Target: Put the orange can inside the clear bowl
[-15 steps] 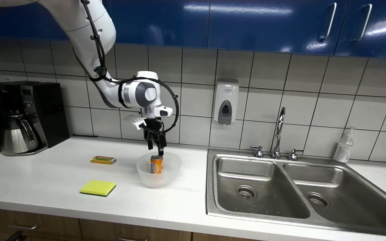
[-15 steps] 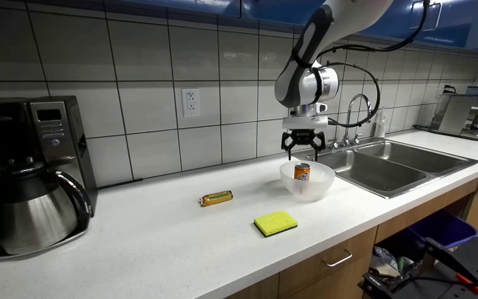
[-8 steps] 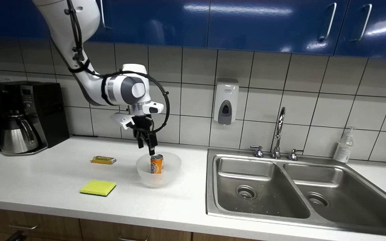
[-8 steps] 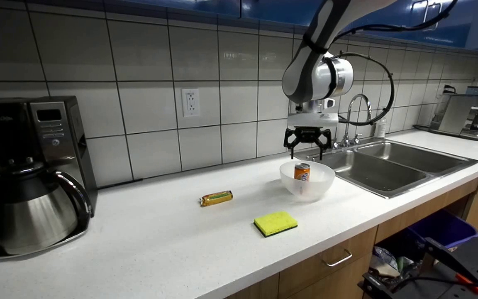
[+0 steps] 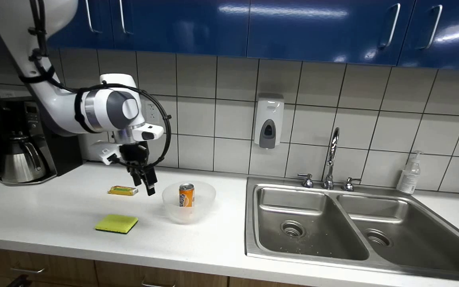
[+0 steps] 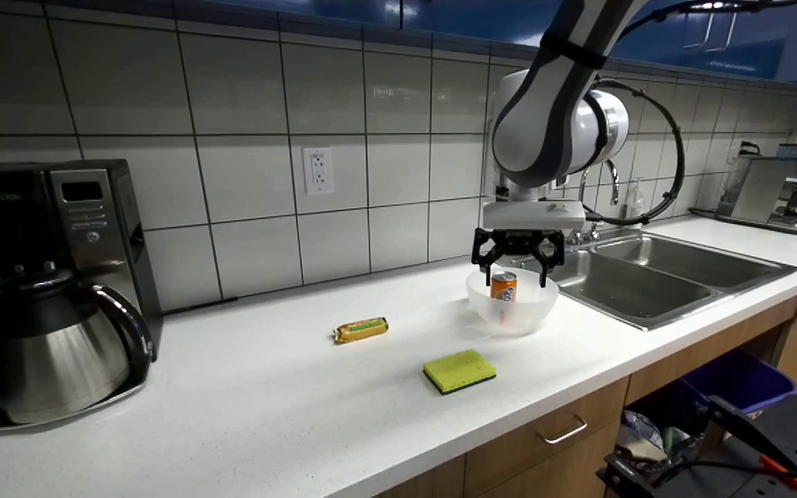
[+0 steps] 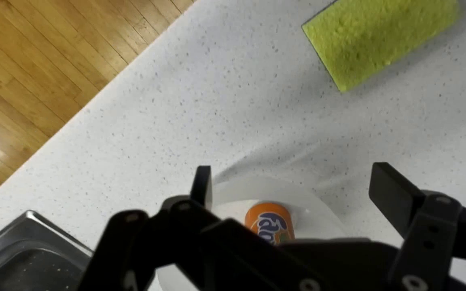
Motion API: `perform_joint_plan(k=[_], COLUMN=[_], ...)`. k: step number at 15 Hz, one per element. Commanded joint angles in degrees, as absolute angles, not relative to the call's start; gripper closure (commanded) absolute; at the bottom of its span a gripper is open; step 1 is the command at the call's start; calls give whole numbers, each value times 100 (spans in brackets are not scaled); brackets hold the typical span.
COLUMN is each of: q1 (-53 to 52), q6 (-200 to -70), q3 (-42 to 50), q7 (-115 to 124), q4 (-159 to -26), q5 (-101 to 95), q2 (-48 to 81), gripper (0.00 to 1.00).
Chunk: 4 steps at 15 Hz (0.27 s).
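Inside the clear bowl point(image 5: 203, 202), the orange can point(image 5: 186, 196) stands upright. Near it hangs the hand point(image 6: 515, 283), released, its jaws apart.

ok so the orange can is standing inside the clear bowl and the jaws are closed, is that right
Not quite: the jaws are open, standing well apart, as the wrist view shows. The orange can is indeed standing inside the clear bowl.

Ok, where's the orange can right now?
In both exterior views the orange can stands upright inside the clear bowl, on the counter left of the sink.
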State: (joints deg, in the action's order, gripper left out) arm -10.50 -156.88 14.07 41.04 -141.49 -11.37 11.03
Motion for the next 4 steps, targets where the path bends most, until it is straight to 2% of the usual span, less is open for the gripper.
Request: perform_joint_plan(k=[1, 4], q1=[-879, -885], q6=[-15681, -15687], q3=[1193, 1158], q7=[4292, 4371], q4=[-14265, -14397], q5=[-1298, -1345], q2=[1016, 896], gripper=[0, 0])
